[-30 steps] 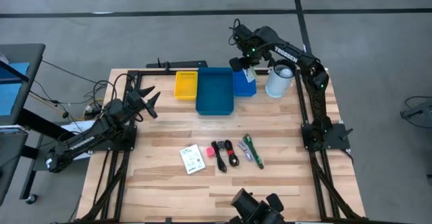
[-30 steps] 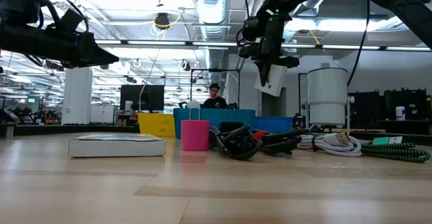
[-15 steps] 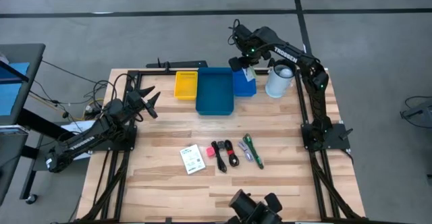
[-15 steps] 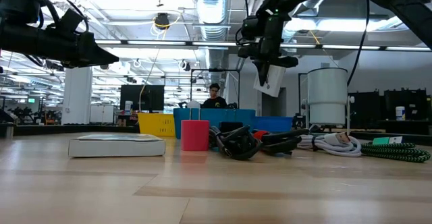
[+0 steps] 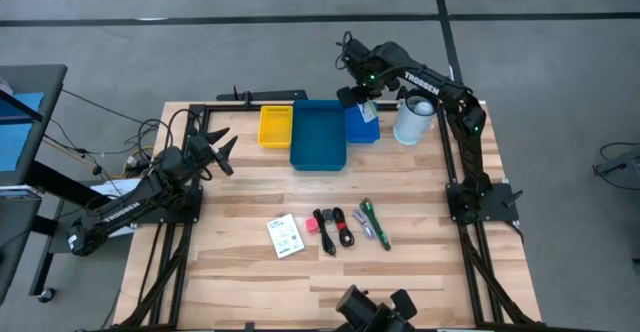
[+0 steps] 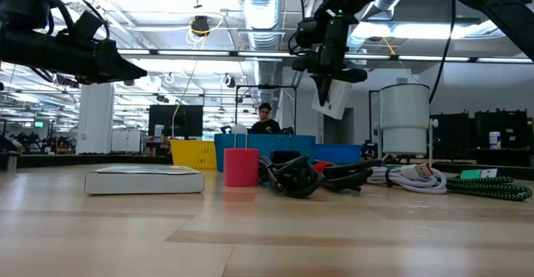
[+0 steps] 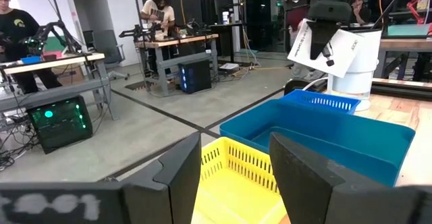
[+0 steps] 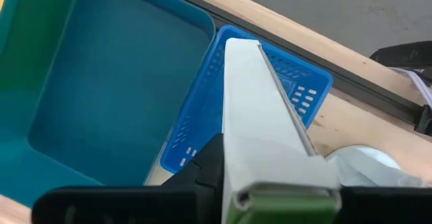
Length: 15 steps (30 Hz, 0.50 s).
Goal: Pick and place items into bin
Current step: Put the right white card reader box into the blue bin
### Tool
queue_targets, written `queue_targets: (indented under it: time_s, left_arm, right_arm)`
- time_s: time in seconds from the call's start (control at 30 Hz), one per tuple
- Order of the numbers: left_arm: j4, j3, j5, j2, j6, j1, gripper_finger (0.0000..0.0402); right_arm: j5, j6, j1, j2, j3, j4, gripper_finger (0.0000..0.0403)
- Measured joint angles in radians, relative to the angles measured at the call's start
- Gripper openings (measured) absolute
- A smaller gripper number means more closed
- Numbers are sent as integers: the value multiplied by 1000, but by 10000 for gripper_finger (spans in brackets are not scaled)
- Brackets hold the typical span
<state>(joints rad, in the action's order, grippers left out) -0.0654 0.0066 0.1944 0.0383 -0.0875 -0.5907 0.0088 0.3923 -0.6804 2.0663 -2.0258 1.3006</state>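
Above the small blue basket [image 5: 364, 128] at the tabletop's far edge, the right gripper [image 6: 330, 83] is clamped on a white packet [image 6: 334, 98], while the left gripper [image 5: 220, 152] hangs part open and empty over the far-left boards. On the pale wood tabletop [image 5: 240, 202] lie another white packet [image 5: 285, 236], a pink cube [image 5: 311, 226], black cables [image 5: 335, 229] and a green cord [image 5: 374, 222], with the blue bin [image 5: 319, 136], yellow basket [image 5: 275, 125] and white jug [image 5: 412, 118] behind. Beyond stretches a workshop hall where a person [image 6: 266, 119] sits.
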Motion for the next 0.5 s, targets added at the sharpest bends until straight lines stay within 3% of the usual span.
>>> queue_targets:
  time_s: [0.2,0.5]
  left_arm:
    - [0,0,0,0,0,0,166]
    - [0,0,0,0,-5,0,166]
  right_arm:
    - [19,3,0,0,8,3,50]
    - [19,-8,2,0,126,-29,50]
